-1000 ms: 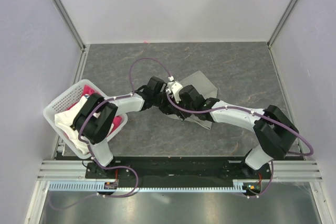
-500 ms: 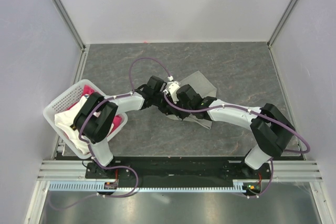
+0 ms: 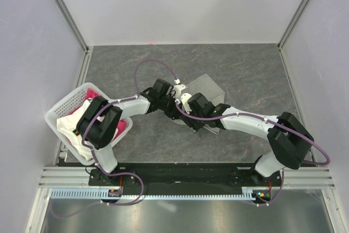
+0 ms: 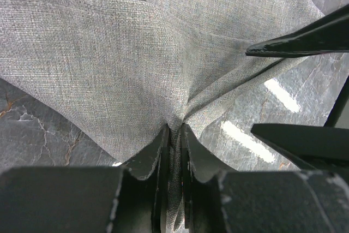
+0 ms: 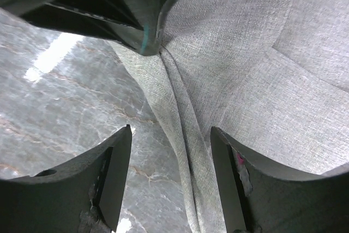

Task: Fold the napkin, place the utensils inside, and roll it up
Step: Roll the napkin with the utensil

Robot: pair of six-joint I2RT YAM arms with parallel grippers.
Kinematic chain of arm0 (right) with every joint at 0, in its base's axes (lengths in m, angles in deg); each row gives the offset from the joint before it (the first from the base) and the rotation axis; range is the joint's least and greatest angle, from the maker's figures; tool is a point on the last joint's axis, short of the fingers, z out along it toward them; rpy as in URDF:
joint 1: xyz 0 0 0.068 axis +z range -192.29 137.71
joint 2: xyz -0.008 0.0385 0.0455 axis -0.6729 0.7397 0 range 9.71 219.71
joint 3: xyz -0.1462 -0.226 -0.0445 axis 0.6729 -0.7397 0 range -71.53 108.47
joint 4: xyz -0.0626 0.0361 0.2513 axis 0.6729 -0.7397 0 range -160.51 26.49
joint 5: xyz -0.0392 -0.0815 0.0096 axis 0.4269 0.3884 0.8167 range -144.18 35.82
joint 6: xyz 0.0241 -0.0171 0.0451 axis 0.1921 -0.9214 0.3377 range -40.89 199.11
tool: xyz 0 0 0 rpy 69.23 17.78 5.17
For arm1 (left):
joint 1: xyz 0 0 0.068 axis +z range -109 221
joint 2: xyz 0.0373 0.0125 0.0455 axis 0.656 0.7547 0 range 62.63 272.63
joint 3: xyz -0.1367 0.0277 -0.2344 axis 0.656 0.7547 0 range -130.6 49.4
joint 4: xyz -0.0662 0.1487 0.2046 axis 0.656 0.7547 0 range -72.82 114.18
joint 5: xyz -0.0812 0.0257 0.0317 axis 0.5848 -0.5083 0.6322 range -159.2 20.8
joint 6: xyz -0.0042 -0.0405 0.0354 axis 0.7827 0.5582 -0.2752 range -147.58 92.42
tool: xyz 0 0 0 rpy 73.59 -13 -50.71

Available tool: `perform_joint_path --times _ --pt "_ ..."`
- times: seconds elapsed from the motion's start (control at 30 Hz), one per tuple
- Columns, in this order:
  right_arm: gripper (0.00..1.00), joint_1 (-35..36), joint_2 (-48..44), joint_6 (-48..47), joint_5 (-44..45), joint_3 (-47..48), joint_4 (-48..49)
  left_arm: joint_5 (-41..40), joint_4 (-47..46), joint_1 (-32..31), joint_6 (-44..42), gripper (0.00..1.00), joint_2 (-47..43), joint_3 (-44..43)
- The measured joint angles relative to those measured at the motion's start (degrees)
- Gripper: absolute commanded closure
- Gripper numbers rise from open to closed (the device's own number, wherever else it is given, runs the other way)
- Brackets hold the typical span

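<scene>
my left jaws pinch a gathered fold of the napkin over the desk; my right jaws stand spread astride its creased ridge.

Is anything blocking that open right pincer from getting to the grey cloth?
Nothing visible does. The right pincer hangs open astride a raised ridge of the napkin, with nothing in between. The left pincer pinches the same ridge just ahead.
</scene>
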Motion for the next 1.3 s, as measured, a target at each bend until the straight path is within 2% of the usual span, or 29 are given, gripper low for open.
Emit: perform_joint_path --times 0.47,0.97,1.1,1.2,1.3 --pt "0.41 -0.2 5.2 -3.1 1.1 0.9 2.4 0.3 1.7 1.1 1.0 0.82 0.0 -0.1" --pt "0.36 -0.2 4.0 -4.2 1.3 1.9 2.1 0.3 2.8 0.7 1.2 0.82 0.2 -0.7" --pt "0.41 -0.2 4.3 -4.8 0.9 3.2 2.2 0.2 2.9 0.6 1.2 0.82 0.2 -0.8" --pt "0.49 -0.2 5.4 -4.9 0.6 4.1 2.3 0.3 3.6 1.0 1.5 0.82 0.4 -1.0" --pt "0.52 -0.2 6.4 -4.8 -0.2 4.7 2.8 0.3 4.2 1.4 2.2 0.82 0.5 -1.2"
